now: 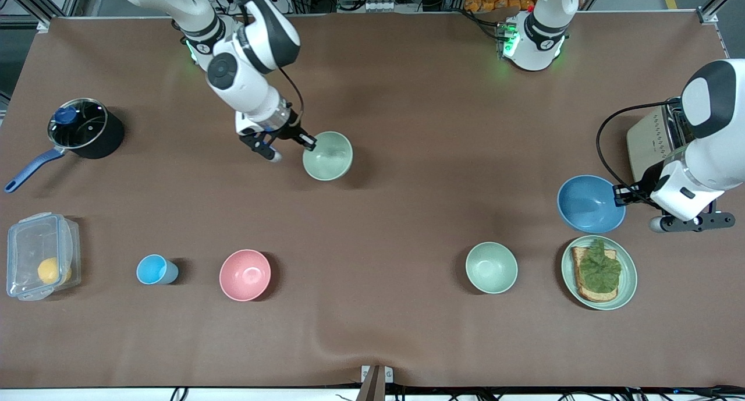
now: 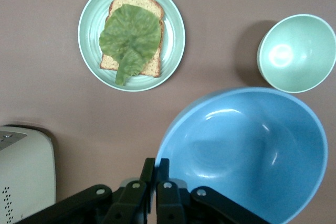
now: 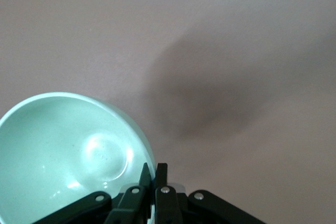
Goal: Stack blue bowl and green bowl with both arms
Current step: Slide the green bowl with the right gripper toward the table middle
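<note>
My left gripper [image 1: 618, 195] is shut on the rim of the blue bowl [image 1: 590, 203] at the left arm's end of the table, beside the toaster. In the left wrist view the blue bowl [image 2: 247, 150] hangs tilted from the gripper [image 2: 156, 164], raised off the cloth. My right gripper [image 1: 308, 141] is shut on the rim of the pale green bowl [image 1: 327, 155] over the table's middle, toward the right arm's end. In the right wrist view the gripper [image 3: 152, 169] pinches that green bowl [image 3: 63, 150], with a shadow on the cloth under it.
A second, mint-green bowl [image 1: 491, 267] and a green plate [image 1: 627, 279] with toast and lettuce sit nearer the camera than the blue bowl. A toaster [image 1: 655, 136], pink bowl [image 1: 245, 274], light-blue cup [image 1: 154, 269], plastic box [image 1: 41, 255] and lidded pot [image 1: 84, 127] stand around.
</note>
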`<state>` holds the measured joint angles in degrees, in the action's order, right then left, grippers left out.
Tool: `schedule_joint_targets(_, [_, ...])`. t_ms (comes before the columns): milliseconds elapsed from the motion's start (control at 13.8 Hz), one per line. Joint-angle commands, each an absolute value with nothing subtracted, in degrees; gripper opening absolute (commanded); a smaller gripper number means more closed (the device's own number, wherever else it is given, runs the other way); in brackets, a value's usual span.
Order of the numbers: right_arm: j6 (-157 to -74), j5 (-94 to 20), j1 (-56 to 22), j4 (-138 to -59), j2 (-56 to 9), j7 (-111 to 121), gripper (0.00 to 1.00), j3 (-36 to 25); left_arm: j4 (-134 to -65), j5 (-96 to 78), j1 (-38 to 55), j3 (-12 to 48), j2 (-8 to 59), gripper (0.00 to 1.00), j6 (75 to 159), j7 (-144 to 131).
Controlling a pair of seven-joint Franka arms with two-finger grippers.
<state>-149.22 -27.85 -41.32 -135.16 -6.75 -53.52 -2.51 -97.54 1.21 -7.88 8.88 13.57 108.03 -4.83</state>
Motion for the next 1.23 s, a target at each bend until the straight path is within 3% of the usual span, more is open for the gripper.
schedule_joint_targets(0, [-154.0,-27.8,-46.4,-131.5,-13.2,-60.4,0.0,-3.3,-96.9,0.0,-10.1,9.3,15.1,0.0,107.2,-2.9])
schedule_joint_targets(435, [-154.2,-25.9,-52.0,-123.8,-20.7,-73.0,0.0,-3.8,-96.4,0.0,-10.6,9.4,15.3,0.0,107.2,-1.3])
schedule_joint_targets(870, [-153.6,-14.9,-55.1,-117.5,-25.5,-88.2,0.0,-4.2,-95.2,0.3,-5.1,9.4,15.2,0.0,107.0,-7.5])
schedule_joint_targets(1159, [-153.5,-13.3,-56.3,-116.1,-26.3,-91.3,0.0,-4.2,-95.3,0.5,-4.0,9.5,15.3,0.0,107.0,-10.5])
